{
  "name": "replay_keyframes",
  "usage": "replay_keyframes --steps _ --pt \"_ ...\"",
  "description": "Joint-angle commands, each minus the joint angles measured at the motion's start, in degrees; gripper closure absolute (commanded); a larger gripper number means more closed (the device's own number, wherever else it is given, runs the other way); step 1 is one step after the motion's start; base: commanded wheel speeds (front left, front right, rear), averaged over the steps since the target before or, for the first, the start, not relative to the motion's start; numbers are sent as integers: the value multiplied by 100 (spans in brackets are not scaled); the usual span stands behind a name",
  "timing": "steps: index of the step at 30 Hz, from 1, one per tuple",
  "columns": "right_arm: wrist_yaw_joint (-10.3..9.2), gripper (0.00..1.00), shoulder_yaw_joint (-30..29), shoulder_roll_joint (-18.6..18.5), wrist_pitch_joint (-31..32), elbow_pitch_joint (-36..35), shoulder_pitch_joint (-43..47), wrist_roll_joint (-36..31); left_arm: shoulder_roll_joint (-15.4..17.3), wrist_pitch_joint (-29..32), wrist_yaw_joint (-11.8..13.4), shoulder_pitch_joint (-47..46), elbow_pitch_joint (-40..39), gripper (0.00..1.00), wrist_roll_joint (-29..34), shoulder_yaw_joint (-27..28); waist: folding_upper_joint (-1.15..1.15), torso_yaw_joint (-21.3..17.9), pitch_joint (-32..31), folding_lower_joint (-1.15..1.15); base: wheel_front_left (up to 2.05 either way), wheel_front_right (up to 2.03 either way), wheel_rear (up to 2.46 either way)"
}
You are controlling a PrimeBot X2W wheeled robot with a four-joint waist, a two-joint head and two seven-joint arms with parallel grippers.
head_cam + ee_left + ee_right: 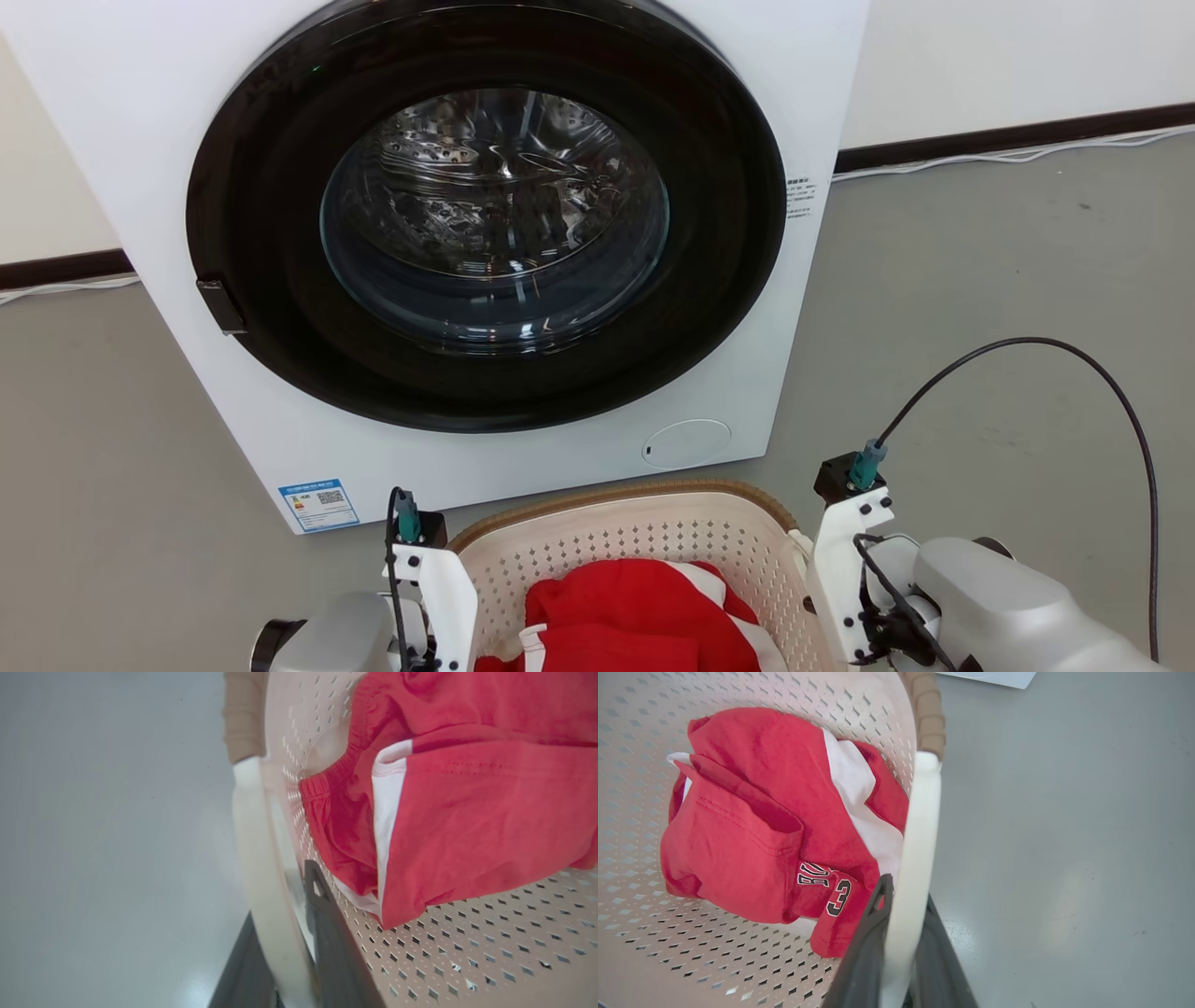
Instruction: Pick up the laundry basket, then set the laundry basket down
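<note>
Just in front of the washer [112,121], on its door side, sits the laundry basket [607,495], with a red garment [752,812] bundled inside. Its far rim is close to the washer's base.

Both arms reach in from the side away from the washer, one at each end of the basket. The left tool [280,896] is closed on the left loop handle [252,835], with one dark finger outside the white strap and the other inside against the perforated wall. The right tool [906,891] is clamped the same way on the right loop handle [920,812], jaws narrowed to the strap's thickness.

The step in hand looks like the pick-up, with the grip made on both sides.

Whether the base is clear of the floor cannot be told from these views. The next move calls for both arms to move together and evenly, so the basket stays level and neither thin handle twists or slips. They should also keep the far rim off the washer front.
</note>
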Motion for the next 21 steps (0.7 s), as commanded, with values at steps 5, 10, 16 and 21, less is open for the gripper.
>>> replay_keyframes --steps 5,10,16,21 --pt "43 100 13 26 -66 -68 -148 48 108 53 -10 -239 -91 100 4 -16 0 -21 15 0 0 0 0" --pt "43 100 28 27 -127 -69 -150 56 108 43 17 -272 -105 100 -24 -66 0 -29 40 0 0 0 0" --pt "43 100 44 51 -325 -124 -117 25 107 -23 17 -285 -111 100 -36 -135 0 -17 145 0 0 0 0" --pt "43 100 54 56 -508 -181 -100 -20 115 -93 39 -318 -107 100 -26 -168 0 5 298 0 0 0 0"
